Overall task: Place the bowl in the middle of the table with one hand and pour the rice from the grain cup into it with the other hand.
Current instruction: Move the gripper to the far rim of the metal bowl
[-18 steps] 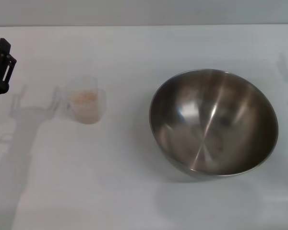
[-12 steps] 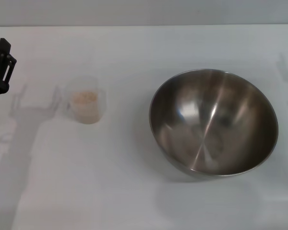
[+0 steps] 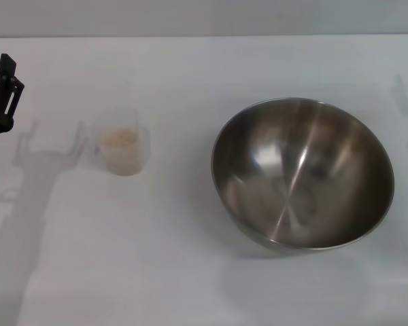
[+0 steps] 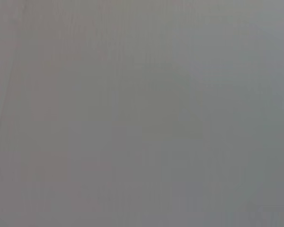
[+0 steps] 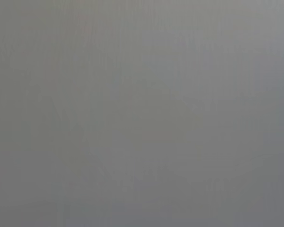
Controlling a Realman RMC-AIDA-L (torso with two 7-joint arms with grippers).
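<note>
In the head view the steel bowl [image 3: 302, 173] stands right of the table's [image 3: 183, 75] middle, with nothing in it. The clear grain cup [image 3: 123, 151] stands upright on the left part of the table and holds pale rice [image 3: 118, 138]. A black piece of my left gripper [image 3: 3, 95] shows at the far left edge, well clear of the cup and touching nothing. My right gripper is out of view. Both wrist views show only flat grey.
Shadows of the arms fall on the white tabletop left of the cup and at the far right edge. The table's far edge runs along the top of the head view.
</note>
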